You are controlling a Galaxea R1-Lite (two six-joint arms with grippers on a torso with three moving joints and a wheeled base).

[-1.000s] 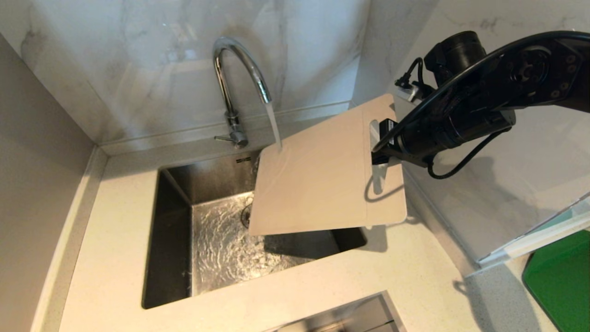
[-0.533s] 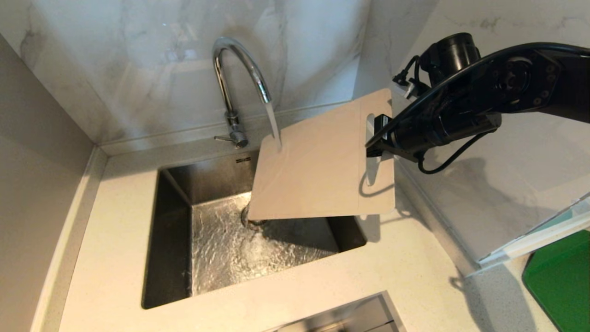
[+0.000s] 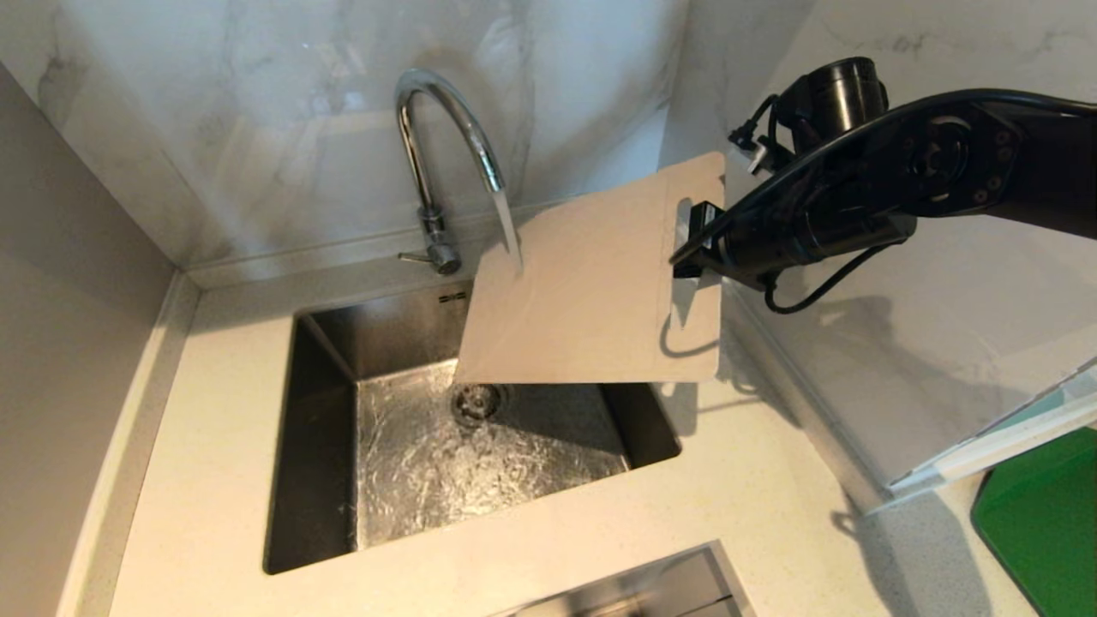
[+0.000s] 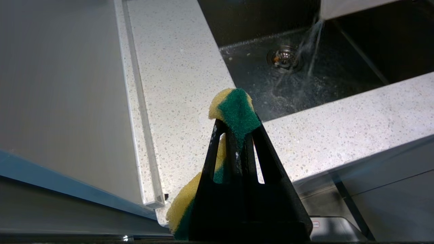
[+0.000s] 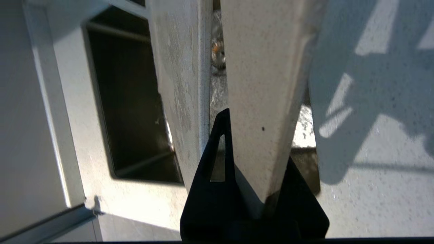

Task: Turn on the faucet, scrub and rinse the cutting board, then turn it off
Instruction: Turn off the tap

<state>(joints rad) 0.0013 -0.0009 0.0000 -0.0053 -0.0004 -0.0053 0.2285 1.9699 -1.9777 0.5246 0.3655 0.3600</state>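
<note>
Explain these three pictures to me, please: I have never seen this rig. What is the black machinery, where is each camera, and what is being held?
It is a two-armed robot. The wide picture comes from a camera on its head, looking down at a pale speckled stone counter with a sunken steel sink. The other two come from cameras on its wrists, behind the black fingers.

In the head view the right gripper is shut on the large thin beige plastic cutting board, near its handle slot, holding it tilted over the sink. The tall chrome gooseneck faucet is running; its stream lands on the board's upper corner and water runs off into the basin. The right wrist view shows that board edge-on between the fingers.

The left gripper, outside the head view, is shut on a yellow and green scrubbing sponge over the counter beside the sink. A dark green mat lies at the far right.
</note>
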